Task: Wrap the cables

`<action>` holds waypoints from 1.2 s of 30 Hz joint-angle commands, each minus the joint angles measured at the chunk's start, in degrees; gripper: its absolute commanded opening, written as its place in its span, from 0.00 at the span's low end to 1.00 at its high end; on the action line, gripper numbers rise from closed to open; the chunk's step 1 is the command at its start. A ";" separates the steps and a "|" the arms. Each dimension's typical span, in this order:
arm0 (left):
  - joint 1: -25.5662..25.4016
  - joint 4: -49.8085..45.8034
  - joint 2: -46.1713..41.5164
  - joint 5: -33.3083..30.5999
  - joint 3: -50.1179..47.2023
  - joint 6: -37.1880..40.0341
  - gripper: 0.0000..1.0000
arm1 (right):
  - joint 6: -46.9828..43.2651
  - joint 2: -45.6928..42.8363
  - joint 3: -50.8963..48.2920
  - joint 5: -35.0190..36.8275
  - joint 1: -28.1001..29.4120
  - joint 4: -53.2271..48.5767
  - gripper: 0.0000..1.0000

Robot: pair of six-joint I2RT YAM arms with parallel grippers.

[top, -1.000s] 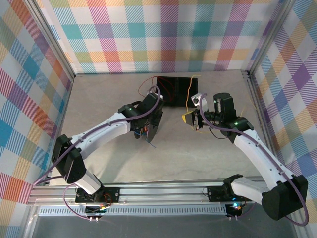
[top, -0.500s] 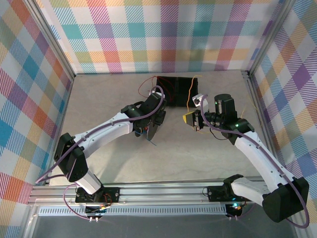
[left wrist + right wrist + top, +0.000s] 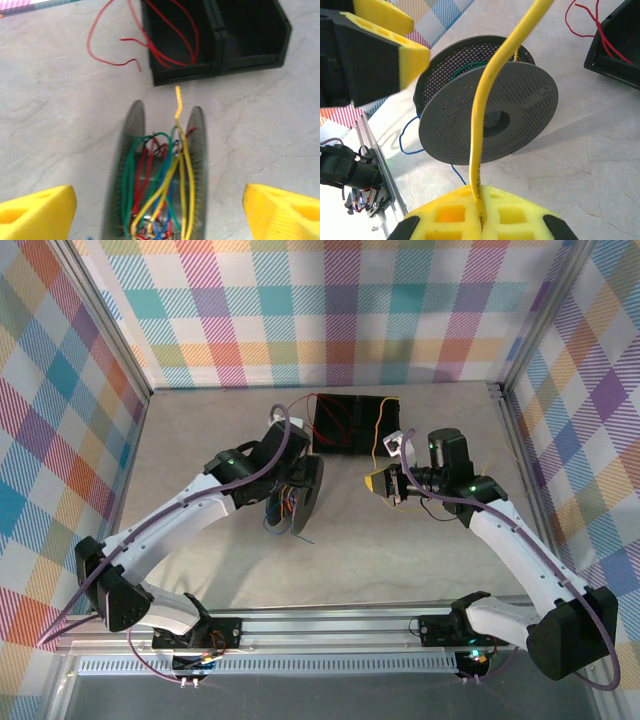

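Note:
A black spool (image 3: 160, 170) stands on its rim on the table, wound with green, red, blue and yellow wire. My left gripper (image 3: 160, 215) is open, its yellow fingertips (image 3: 35, 212) standing wide of both flanges without touching them. From above the left gripper (image 3: 288, 505) hangs over the spool (image 3: 312, 485). My right gripper (image 3: 480, 215) is shut on a yellow cable (image 3: 485, 100) that arcs up and over the right-hand bin. In the top view the right gripper (image 3: 383, 483) is just right of the spool. Loose red cables (image 3: 107, 40) trail from a bin onto the table.
Two black bins (image 3: 350, 423) stand side by side at the back, just beyond the spool; one holds red cable (image 3: 180, 35). A thin blue wire (image 3: 407, 140) lies on the table beside the spool. Checked walls and metal posts enclose the table.
My left gripper has opened and let go of the spool, and the left arm has drawn back to the left. The right gripper stays shut on the yellow cable.

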 commanded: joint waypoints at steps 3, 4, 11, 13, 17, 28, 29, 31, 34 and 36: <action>4.97 -7.31 -0.17 1.51 -2.72 -2.39 0.76 | 1.25 0.57 -0.14 -3.30 -0.49 1.50 0.00; 5.03 -7.32 0.28 2.56 -3.24 -2.49 0.73 | 1.35 0.68 -0.14 -3.36 -0.44 1.59 0.00; 5.03 -5.90 3.91 5.48 -7.25 -3.29 0.23 | 1.01 0.16 -1.38 -5.43 -0.30 1.26 0.00; 5.03 -4.65 3.82 5.66 -7.47 -3.29 0.10 | -0.23 -0.68 -2.39 -6.15 0.22 1.80 0.00; 5.03 -2.46 4.92 5.36 -5.48 -1.52 0.00 | -5.64 -3.01 -4.65 -6.18 3.18 3.02 0.00; 5.66 0.81 19.06 3.13 11.06 4.53 0.00 | -17.09 -2.59 -5.98 0.99 16.98 -0.57 0.00; 6.17 1.19 20.08 4.11 12.23 4.62 0.00 | -17.80 -2.15 -6.16 1.80 18.59 -1.03 0.00; 7.32 1.31 21.84 6.11 13.99 4.65 0.00 | -18.95 -1.00 -6.57 4.16 21.26 -2.01 0.00; 8.93 0.89 23.65 8.79 15.56 5.77 0.02 | -20.24 1.27 -6.65 9.09 24.42 -4.33 0.00; 9.40 0.09 24.28 9.93 16.38 7.18 0.07 | -21.01 2.68 -6.21 11.61 25.54 -6.30 0.00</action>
